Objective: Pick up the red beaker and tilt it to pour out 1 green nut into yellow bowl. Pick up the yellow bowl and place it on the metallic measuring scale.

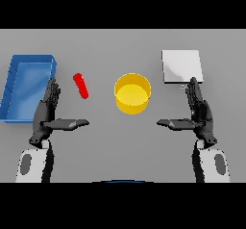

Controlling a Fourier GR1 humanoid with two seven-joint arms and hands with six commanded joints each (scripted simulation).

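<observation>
Red beaker (80, 85): we see it lying at ten o'clock from yellow bowl (132, 94).
Scale (181, 67): two o'clock.
Left hand (47, 113), right hand (201, 112): both released.

- blue tray (19, 112) sitting at the far left of the counter (120, 146), open top, low walls, nothing I can see inside it
- it's a bit skewed, not square to the counter edge, near end sits further left than the far end
- counter itself is just plain grey, flat, same shade all over
</observation>
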